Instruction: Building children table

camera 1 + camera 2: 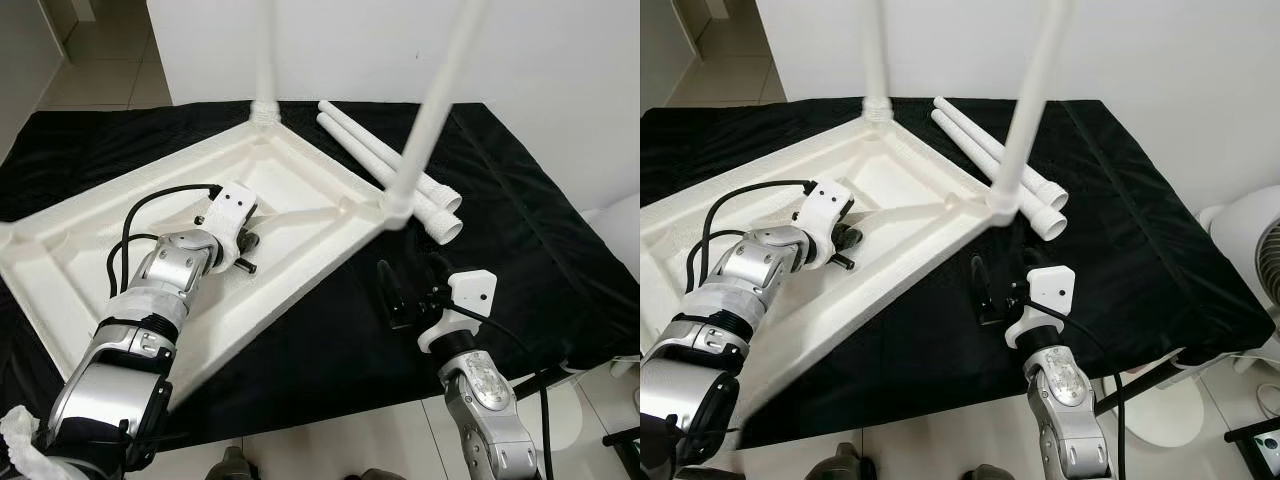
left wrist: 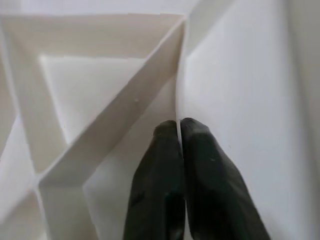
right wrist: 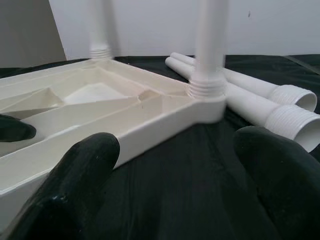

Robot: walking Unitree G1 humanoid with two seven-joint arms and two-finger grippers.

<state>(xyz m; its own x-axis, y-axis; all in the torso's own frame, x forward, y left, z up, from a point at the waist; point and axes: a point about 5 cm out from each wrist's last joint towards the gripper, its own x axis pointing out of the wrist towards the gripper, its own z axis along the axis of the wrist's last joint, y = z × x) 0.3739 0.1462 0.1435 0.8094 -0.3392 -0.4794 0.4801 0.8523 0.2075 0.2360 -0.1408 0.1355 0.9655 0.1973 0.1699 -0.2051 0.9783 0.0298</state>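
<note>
We see the white tabletop (image 1: pixel 300 190) lying upside down on the black-covered table (image 1: pixel 520 250), two legs screwed in. Our left gripper (image 1: pixel 245 252), fingers closed, rests inside it; our right gripper (image 1: pixel 412 290) hangs open just beside its corner.

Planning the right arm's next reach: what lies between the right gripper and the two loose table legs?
Only bare black cloth lies between the open right gripper and the loose legs, per the right wrist view.

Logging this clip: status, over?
Left gripper shut, inside upturned tabletop. Right gripper open above black cloth. Two legs screwed in, two loose legs lying beyond.
</note>
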